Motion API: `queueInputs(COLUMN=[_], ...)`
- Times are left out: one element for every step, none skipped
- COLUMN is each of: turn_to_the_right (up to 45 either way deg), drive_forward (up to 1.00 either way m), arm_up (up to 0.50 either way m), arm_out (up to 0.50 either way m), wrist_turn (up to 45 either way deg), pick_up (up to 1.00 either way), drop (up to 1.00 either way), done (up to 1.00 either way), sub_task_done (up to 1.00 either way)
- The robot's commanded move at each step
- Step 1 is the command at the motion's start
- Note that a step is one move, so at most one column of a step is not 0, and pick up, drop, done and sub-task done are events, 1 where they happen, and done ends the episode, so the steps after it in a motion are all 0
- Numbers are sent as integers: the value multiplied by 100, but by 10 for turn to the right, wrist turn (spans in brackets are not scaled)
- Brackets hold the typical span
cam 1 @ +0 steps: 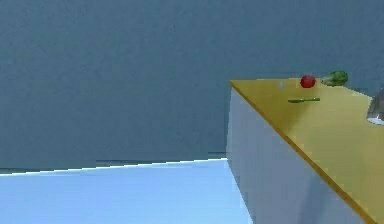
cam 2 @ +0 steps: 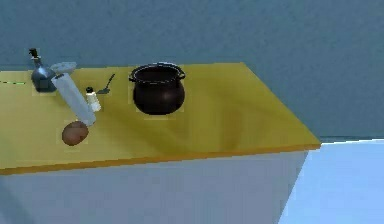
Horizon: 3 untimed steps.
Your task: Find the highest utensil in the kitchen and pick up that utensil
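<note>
As a small grey utensil [cam 2: 105,82] was located upper left in the arm side view, on the counter [cam 2: 220,125] just left of the dark pot [cam 2: 158,88], alignment with it was advised before reaching, and the gripper's state could not be told.

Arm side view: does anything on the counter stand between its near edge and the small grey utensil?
Nothing squarely: bare counter lies nearer than the grey utensil. A small white shaker stands close on its near left, by a long pale roller, and the dark pot stands to its right.
</note>
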Motion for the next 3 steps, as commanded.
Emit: queueInputs(turn_to_the_right=[0,0,0], drive_forward=[0,0,0], arm_up=[50,38,0], arm_out=[0,0,48], wrist_turn=[0,0,0], pick_up=[0,0,0], drop=[0,0,0], done=[0,0,0], sub_task_done=[0,0,0])
